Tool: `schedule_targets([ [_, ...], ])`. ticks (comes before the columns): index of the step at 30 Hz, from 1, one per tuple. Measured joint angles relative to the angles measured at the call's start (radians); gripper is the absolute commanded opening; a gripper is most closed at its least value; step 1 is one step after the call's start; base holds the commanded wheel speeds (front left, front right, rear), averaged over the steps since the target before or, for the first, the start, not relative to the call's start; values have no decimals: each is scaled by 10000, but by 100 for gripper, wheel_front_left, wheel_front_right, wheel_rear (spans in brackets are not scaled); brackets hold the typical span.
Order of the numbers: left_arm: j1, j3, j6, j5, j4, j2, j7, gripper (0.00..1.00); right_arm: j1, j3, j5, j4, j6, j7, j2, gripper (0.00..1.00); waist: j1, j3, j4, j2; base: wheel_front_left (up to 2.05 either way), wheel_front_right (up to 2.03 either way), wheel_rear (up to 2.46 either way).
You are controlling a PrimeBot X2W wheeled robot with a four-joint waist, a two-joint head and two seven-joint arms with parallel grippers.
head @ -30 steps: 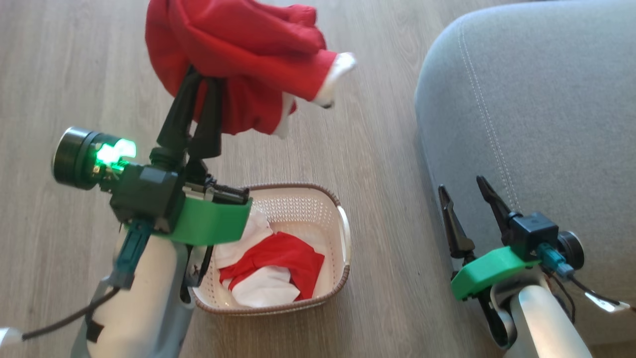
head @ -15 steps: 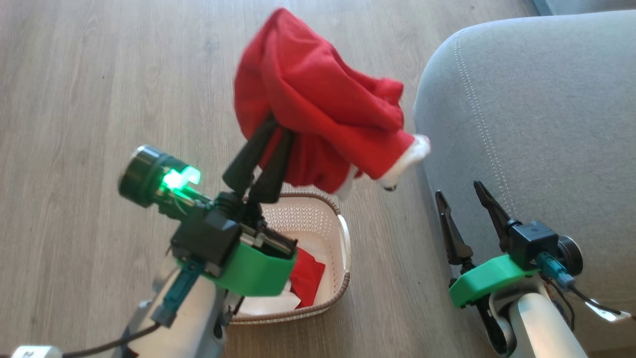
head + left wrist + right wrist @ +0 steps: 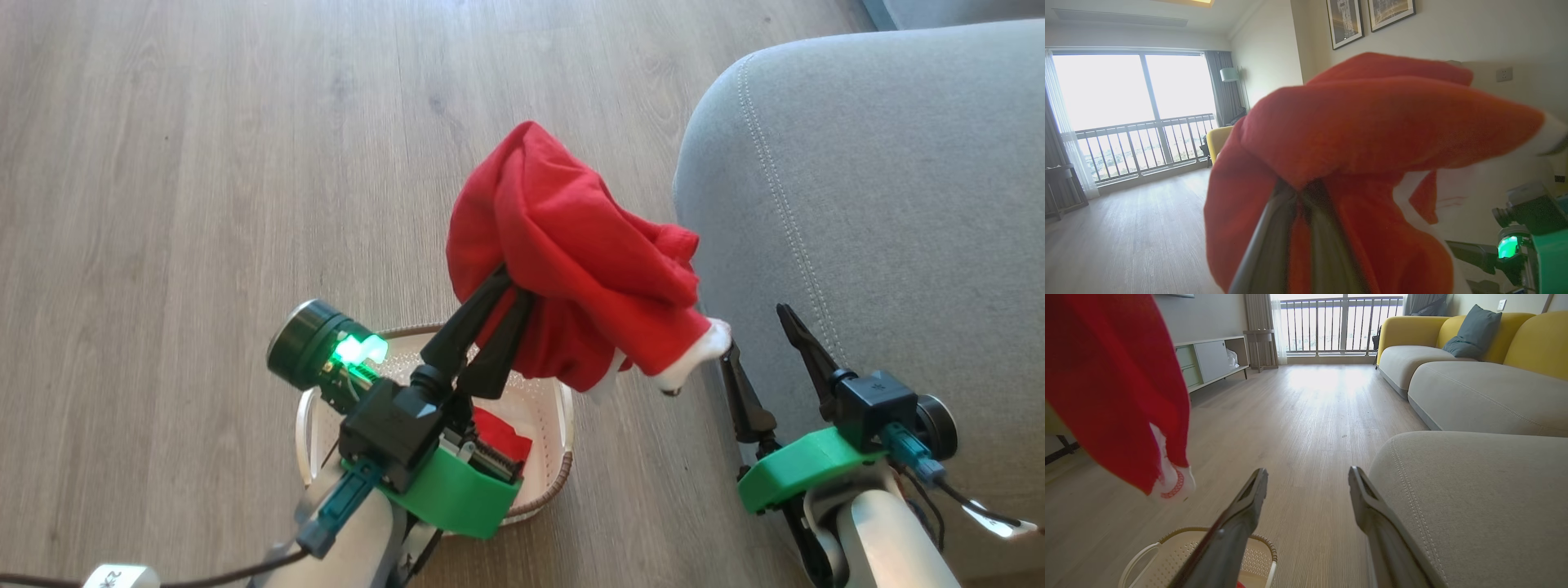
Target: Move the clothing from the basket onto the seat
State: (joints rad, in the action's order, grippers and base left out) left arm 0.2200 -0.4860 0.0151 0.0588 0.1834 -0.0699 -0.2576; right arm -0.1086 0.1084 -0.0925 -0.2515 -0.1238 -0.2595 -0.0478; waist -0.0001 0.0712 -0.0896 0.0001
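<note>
left gripper (image 3: pixel 508 287): clamped on the red clothing (image 3: pixel 571 261), held up over the basket (image 3: pixel 563 420) | right gripper (image 3: pixel 754 328): fingers apart, empty, beside the seat (image 3: pixel 898 204) | basket: on the floor (image 3: pixel 204 204), another red garment (image 3: pixel 500 435) inside

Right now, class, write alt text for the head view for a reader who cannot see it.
The left end effector, shut on a red garment, holds it up, clear of a cream basket on a wooden floor. The open right end effector sits beside a grey seat.
</note>
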Motion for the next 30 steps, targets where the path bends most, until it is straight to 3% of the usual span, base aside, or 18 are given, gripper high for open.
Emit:
schedule_targets([
  [15,0,159,98,-8,-134,65,2,0,-4,123,-21,121,0,0,-52,100,1,121,40,0,0,0,0],
  [20,4,341,100,-73,-242,82,2,0,-11,639,-159,435,0,0,-301,100,1,183,-21,0,0,0,0],
  [24,5,399,146,-75,-274,98,2,0,-19,1513,-472,1028,0,0,-832,100,1,228,-87,0,0,0,0],
  [30,22,723,230,-88,-357,121,2,0,-28,3584,-855,2886,-2,0,-2428,100,1,344,-180,0,0,0,0],
])
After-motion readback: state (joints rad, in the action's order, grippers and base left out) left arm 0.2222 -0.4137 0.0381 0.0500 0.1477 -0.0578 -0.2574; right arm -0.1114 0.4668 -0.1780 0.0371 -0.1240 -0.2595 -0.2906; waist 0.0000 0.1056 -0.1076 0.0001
